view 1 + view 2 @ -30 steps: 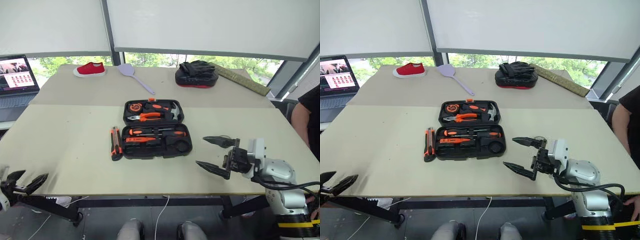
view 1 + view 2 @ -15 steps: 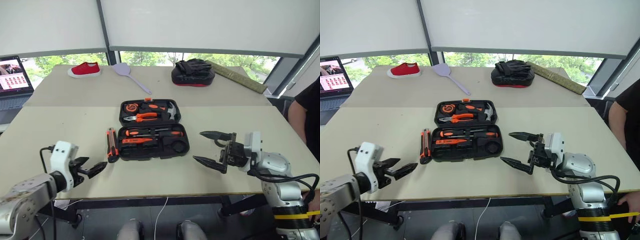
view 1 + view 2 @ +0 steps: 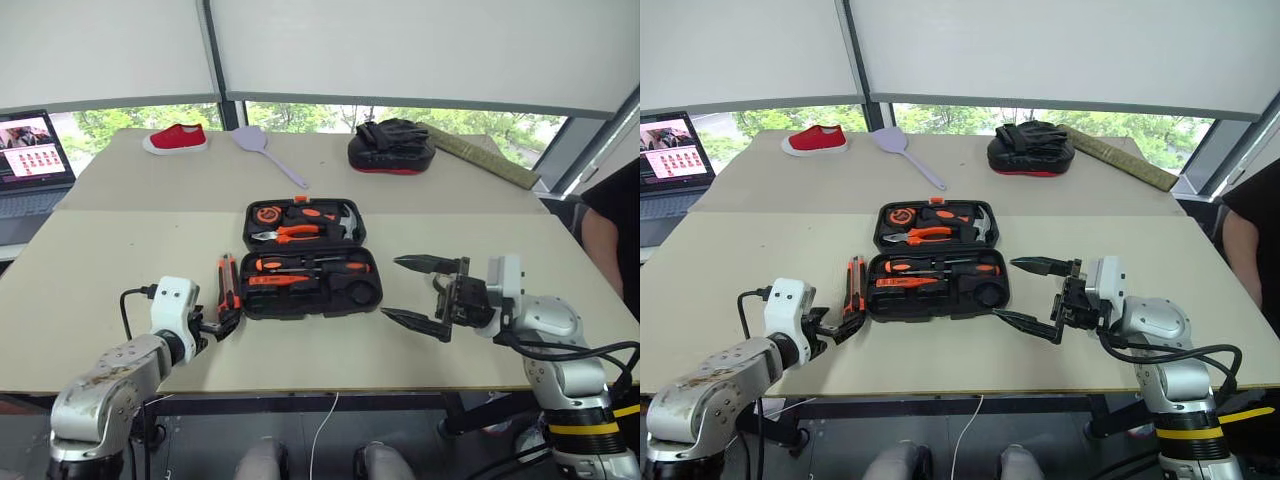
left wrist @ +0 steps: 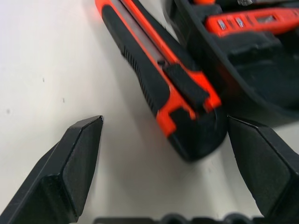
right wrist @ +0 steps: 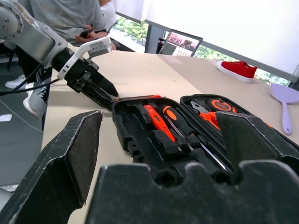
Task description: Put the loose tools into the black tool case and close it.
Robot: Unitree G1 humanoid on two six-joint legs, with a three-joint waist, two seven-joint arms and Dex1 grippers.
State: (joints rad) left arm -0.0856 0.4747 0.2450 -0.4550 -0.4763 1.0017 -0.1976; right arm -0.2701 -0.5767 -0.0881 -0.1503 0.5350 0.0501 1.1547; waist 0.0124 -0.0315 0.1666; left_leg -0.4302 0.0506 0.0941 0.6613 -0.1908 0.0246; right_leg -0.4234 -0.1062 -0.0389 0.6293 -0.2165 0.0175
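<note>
Take the case (image 3: 310, 258) as your landmark — it lies open in the middle of the table (image 3: 120, 270), lid part at the far side, tray part near you.

Far off to the left of the case you can see a laptop (image 3: 35, 150), and a red shoe (image 3: 177, 138) sits behind the case to the left. A lilac spatula (image 3: 268, 152) lies behind the case too.

Your left gripper (image 3: 222, 326) is just left of the case's near corner. Its fingers (image 4: 70, 170) are spread wide, one on each side of the near end of the knife (image 3: 230, 285). You are not pinching it; in the left wrist view there is a gap between the left finger and the knife.

The knife lies on the table, right beside the left edge of the case. It is the one loose tool you can see.

Inside the case, screwdrivers (image 3: 300, 264) sit in the tray, and pliers (image 3: 290, 235) and a hammer (image 3: 345, 217) sit in the lid.

A black mitt (image 3: 392, 147) rests behind the case to the right.

Your right gripper (image 3: 420, 292) hangs just right of the case — its fingers are spread wide and hold nothing.
</note>
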